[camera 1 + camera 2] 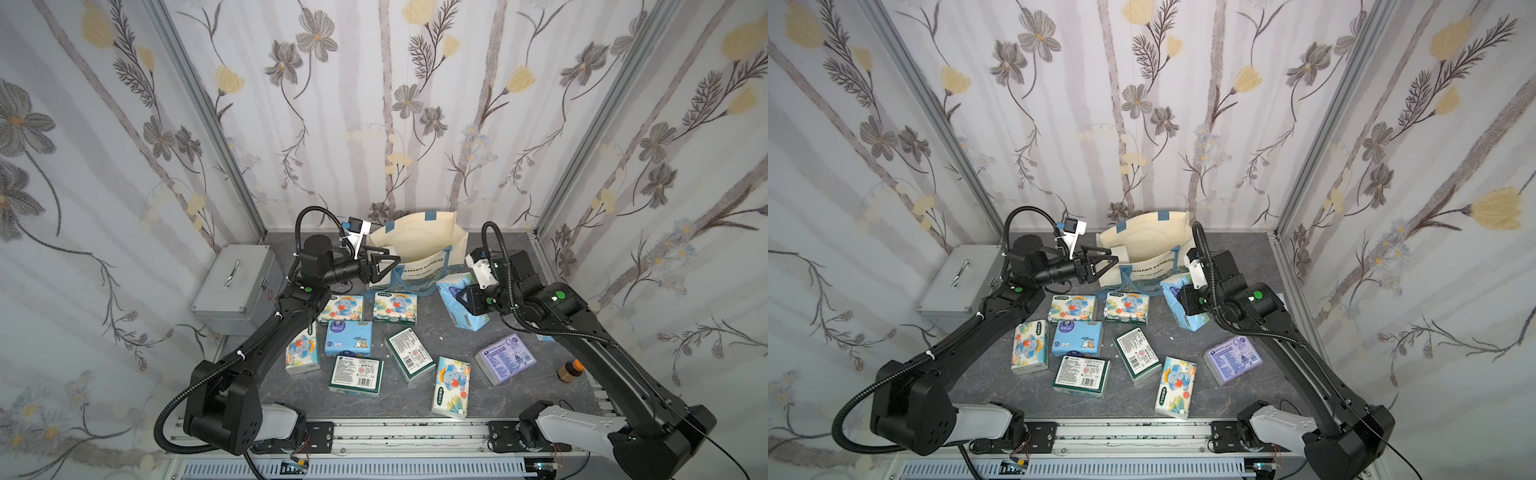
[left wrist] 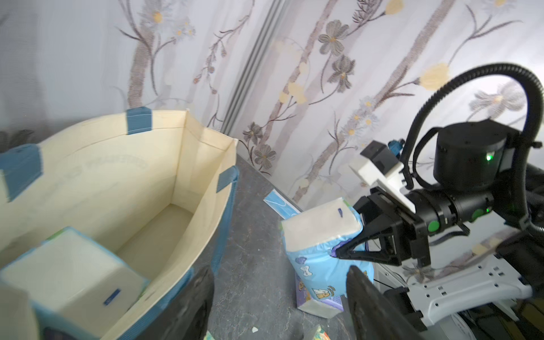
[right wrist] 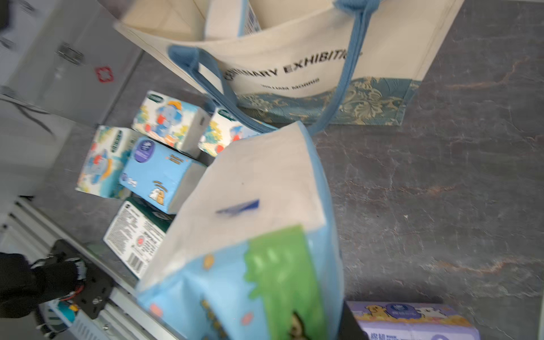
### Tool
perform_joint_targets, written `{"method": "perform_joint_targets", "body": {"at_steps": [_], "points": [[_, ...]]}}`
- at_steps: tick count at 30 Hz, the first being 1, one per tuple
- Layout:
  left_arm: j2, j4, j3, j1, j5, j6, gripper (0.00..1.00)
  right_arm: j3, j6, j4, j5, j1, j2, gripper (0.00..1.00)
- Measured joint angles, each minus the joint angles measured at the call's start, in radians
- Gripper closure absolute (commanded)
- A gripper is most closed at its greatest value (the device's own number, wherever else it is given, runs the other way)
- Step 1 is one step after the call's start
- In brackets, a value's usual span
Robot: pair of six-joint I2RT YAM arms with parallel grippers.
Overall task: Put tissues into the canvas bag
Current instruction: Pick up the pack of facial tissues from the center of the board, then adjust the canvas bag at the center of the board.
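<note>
The light blue tissue pack (image 1: 451, 293) is being held end-up, slightly tilted, just right of the canvas bag (image 1: 419, 266) — the right gripper (image 2: 350, 232) is pinching its side, with the open mouth lying to its left — while the left gripper (image 1: 388, 255) is hovering spread at the bag's other end.

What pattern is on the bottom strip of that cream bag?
The bottom band is blue-green with pale leafy swirls; the right wrist view shows it best.

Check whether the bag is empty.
No: the left wrist view shows a pack lying on the floor of the bag.
</note>
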Motion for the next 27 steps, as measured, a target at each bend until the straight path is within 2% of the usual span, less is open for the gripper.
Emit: {"method": "perform_joint_targets", "body": {"at_steps": [7,12,17,24,27], "points": [[-0.064,0.005,-0.016,-0.147,0.081,0.161,0.2,-0.026,0.1,0.293,-0.212,-0.005,-0.093,0.62],[-0.068,-0.022,-0.022,-0.183,0.085,0.211,0.15,-0.088,0.188,0.514,-0.304,-0.005,-0.142,0.61],[-0.077,-0.023,-0.022,-0.19,0.08,0.206,0.06,-0.139,0.288,0.71,-0.399,-0.005,-0.145,0.62],[-0.085,0.054,-0.022,-0.193,0.106,0.115,0.06,-0.167,0.419,0.895,-0.518,-0.002,-0.085,0.61],[-0.085,0.09,-0.022,-0.193,0.126,0.078,0.09,-0.18,0.458,0.951,-0.565,0.006,-0.07,0.61]]}}
